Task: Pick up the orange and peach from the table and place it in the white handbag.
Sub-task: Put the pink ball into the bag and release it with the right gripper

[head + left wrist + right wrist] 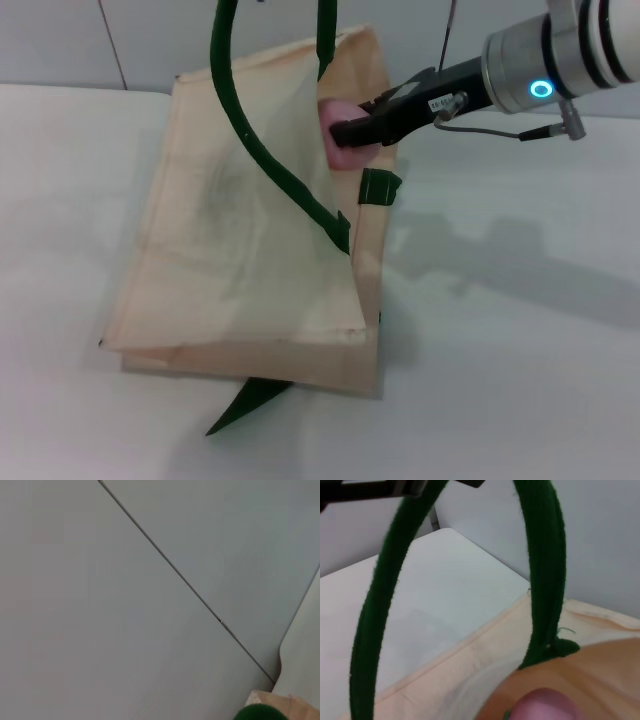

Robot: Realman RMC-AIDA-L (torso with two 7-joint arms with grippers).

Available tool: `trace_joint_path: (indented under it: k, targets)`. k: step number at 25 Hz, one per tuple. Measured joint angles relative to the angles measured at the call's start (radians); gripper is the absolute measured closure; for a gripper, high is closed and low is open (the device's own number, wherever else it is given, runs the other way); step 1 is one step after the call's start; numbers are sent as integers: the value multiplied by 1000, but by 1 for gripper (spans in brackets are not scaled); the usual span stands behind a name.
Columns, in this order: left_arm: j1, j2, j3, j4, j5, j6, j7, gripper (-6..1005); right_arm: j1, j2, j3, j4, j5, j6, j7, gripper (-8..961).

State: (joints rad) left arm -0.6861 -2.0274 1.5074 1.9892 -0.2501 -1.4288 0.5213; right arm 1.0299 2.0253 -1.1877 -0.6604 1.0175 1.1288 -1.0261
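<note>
1. White handbag (240,250) sits left-centre on the white table (520,380), mouth held up and open. One dark green strap (262,150) rises out of the top of the head view; the other strap end (245,400) lies flat on the table at the bag's near edge.
2. Left gripper: partly seen at the top of the right wrist view, at the green strap. The left wrist view shows only a grey wall with a seam, plus a corner of the bag fabric (295,705) and a bit of green strap (260,712) at the edge. Fingers are nearly closed, most likely on the strap.
3. Peach (340,135): pink, at the bag's open mouth by its far right rim, up off the table and partly behind the bag edge.
4. Right gripper (352,130): reaches in from the upper right of the head view, with its black fingers (375,120) closed around the peach and holding it over the bag opening. A blue ring light shows on the silver wrist.
5. The right wrist view shows the top of the peach (545,705) close to the camera, with the cream inner wall of the bag (600,670) around it. The green strap loop (540,570) arches overhead and is stitched to the bag rim.
6. Orange: not visible in any view; where it is can't be told.
</note>
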Motion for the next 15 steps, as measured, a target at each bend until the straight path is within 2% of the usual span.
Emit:
trace_joint_path:
  k: [10, 15]
  targets:
    - [-14, -1, 5, 2, -1, 1, -11, 865, 75, 9, -35, 118, 90, -44, -81, 546]
    - [-17, -1, 17, 2, -2, 2, -15, 865, 79, 10, -64, 121, 123, -67, -97, 545]
